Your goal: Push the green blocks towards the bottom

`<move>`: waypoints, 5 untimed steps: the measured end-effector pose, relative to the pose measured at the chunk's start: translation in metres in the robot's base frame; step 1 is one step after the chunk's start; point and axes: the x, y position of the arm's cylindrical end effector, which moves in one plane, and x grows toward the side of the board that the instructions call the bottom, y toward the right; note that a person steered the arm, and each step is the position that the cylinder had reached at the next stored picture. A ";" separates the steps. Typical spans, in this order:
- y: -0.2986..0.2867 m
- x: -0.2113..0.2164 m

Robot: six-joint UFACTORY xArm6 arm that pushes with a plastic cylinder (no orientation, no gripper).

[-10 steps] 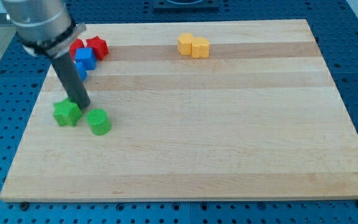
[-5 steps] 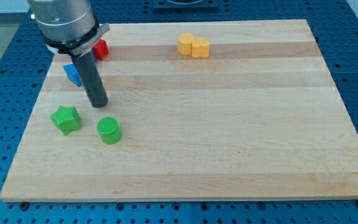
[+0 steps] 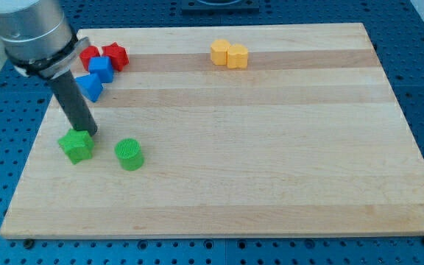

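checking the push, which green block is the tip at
The green star, at the view's left: my tip touches its top edge. The green cylinder sits apart to its right.

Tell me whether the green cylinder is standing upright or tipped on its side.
Upright. The green cylinder shows its round ridged top face upward, with its wall below it, resting flat on the wooden board.

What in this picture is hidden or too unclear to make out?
- Camera view: my tip meets the green star block; the rod hides that block's top edge.
- The arm's upper part is cut off by the view's top left corner.
- The red blocks huddle together; the left one's shape is unclear.
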 end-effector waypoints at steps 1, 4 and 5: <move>0.000 0.028; 0.000 0.058; 0.000 0.022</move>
